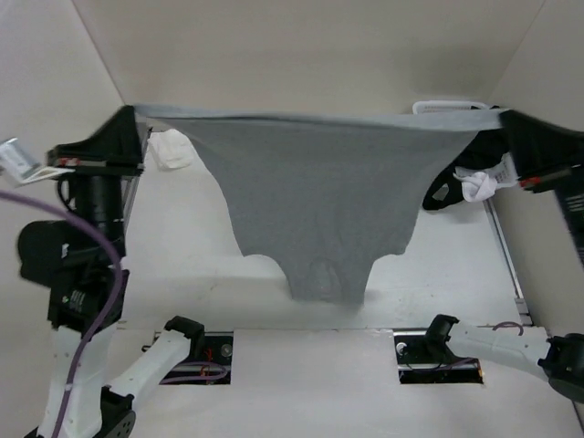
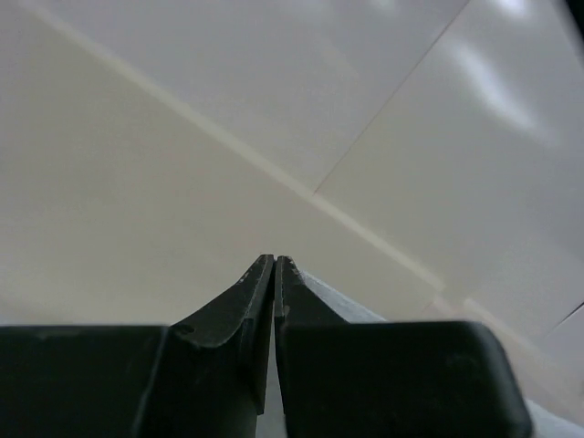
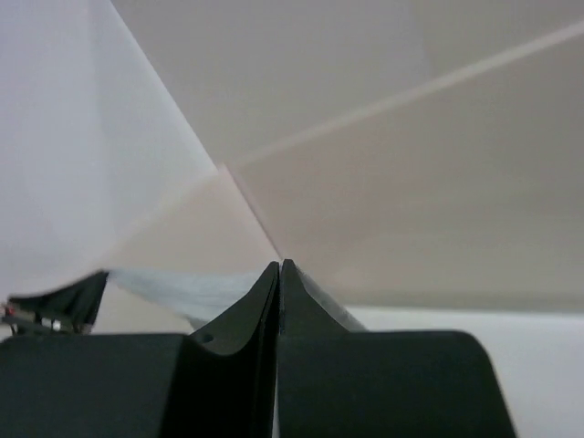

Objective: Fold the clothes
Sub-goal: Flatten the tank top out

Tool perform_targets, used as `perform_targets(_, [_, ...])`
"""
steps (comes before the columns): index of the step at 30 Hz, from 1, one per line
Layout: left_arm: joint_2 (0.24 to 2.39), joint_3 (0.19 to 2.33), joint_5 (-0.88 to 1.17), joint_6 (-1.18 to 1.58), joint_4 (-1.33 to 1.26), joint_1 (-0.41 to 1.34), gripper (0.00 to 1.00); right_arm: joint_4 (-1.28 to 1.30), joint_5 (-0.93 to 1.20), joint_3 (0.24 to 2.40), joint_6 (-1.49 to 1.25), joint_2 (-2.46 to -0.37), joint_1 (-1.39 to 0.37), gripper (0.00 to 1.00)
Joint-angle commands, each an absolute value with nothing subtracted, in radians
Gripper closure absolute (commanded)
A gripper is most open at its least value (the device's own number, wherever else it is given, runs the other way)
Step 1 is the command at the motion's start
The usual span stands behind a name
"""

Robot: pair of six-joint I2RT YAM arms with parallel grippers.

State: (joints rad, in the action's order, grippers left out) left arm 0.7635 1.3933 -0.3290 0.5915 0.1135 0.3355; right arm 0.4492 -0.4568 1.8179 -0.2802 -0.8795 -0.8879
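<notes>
**A:** From above, where is the tank top (image 1: 315,196)?

**B:** It is stretched across the upper middle of the frame. Its widest edge is pulled into a taut line and the narrow end hangs toward the lower centre. The left gripper (image 1: 137,113) pinches one corner at upper left, and the right gripper (image 1: 504,117) pinches the other at upper right.

**A:** What is nearby?

**B:** A small white cloth (image 1: 171,151) lies just below the left corner. Black and white garments (image 1: 470,185) lie below the right one, on the table (image 1: 182,246).

**A:** And the left wrist view?

**B:** The fingers (image 2: 242,306) are pressed together at lower centre, with a sliver of grey fabric showing just to their right.

**A:** The right wrist?

**B:** The fingers (image 3: 242,315) are clamped there too. A grey band runs from their tips toward the lower left of the frame.
</notes>
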Motion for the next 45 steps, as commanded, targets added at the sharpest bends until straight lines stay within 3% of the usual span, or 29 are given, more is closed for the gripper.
perform_targets(1, [0.836,1.508,-0.344,0.528,0.100,0.340,0.98,0.453,-0.610,1.937,-0.114,-0.991,-0.953,1.00])
perform_targets(4, [0.940,1.563,-0.347,0.500,0.100,0.314,0.98,0.460,-0.582,2.019,-0.072,-1.106,-0.886,1.00])
perform_targets(10, [1.101,1.525,-0.310,0.537,0.071,0.226,0.98,0.453,-0.298,1.988,-0.213,-1.264,-0.613,1.00])
perform_targets(15, [1.248,1.561,-0.246,0.597,0.057,0.133,0.97,0.413,-0.184,2.026,-0.261,-1.423,-0.516,1.00])
perform_targets(18, [1.357,1.681,-0.206,0.623,0.083,0.091,0.98,0.454,-0.181,2.217,-0.259,-1.576,-0.493,1.00])
perform_targets(23, [1.479,2.021,-0.167,0.623,0.169,0.059,0.98,0.595,-0.178,2.783,-0.256,-1.819,-0.485,1.00])
perform_targets(25, [1.497,2.127,-0.163,0.614,0.192,0.056,0.98,0.571,-0.172,2.841,-0.259,-1.823,-0.485,1.00])
perform_targets(29, [1.470,2.160,-0.156,0.586,0.187,0.054,0.97,0.518,-0.158,2.691,-0.258,-1.720,-0.476,1.00])
perform_targets(35, [1.376,1.959,-0.176,0.571,0.131,0.061,0.97,0.555,-0.155,2.472,-0.258,-1.631,-0.446,1.00])
perform_targets(38, [1.261,1.705,-0.204,0.568,0.057,0.074,0.97,0.513,-0.173,2.175,-0.273,-1.495,-0.433,1.00])
perform_targets(45, [0.821,0.891,-0.262,0.669,-0.060,0.172,0.97,0.298,-0.250,1.235,-0.428,-0.956,-0.539,1.00])
